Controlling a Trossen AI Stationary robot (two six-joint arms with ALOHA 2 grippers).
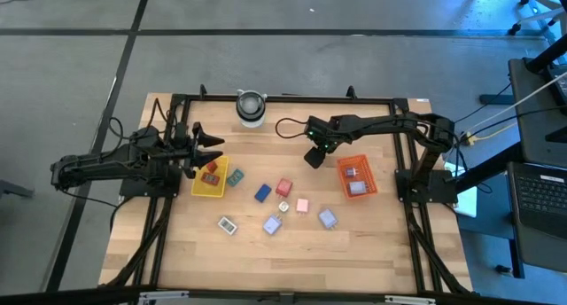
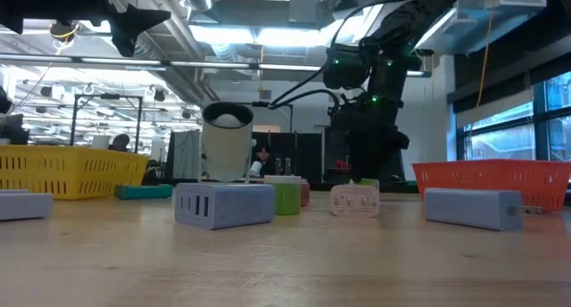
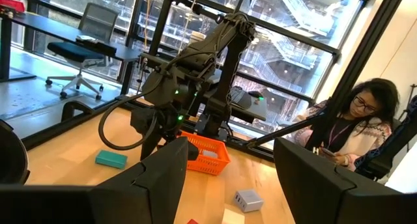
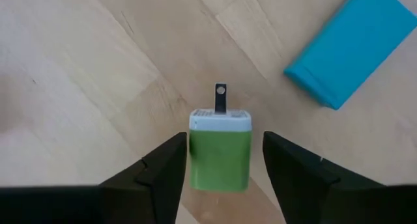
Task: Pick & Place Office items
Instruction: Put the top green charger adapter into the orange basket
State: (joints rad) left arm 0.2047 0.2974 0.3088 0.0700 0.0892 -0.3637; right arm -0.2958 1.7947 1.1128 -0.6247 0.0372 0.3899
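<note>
Reaching in over the wooden counter (image 1: 292,252), the right gripper (image 4: 225,142) hangs just beside the orange tray (image 1: 372,168), on the side of that tray toward the middle of the counter. Its two dark fingers (image 4: 163,172) stand apart with a green plug-in charger (image 4: 219,150) between them. The charger has a white end and one metal prong pointing away from the wrist. One finger is close against the charger's side and a narrow gap shows at the other, so the fingers flank the charger rather than clamp it. A teal block (image 4: 352,48) lies on the bare wood near the charger, not touching it. Inside the orange tray sit two small pale pieces (image 1: 354,181). Loose on the counter near the tray, on its middle-of-counter side, lie a blue block (image 1: 263,193), a red piece (image 1: 283,188), a pink piece (image 1: 302,206) and a lavender block (image 1: 327,219). A second lavender piece (image 1: 273,224) and a white one (image 1: 228,224) lie farther from the tray. Well apart from the orange tray, across all of these, is a yellow tray (image 1: 202,191) with a red piece (image 1: 210,176) in it. The left gripper (image 1: 217,152) hovers there too, its fingers (image 3: 306,178) spread wide with nothing between them. A grey-white cylinder (image 1: 251,108) stands by the counter's far edge, well apart from the orange tray.
</note>
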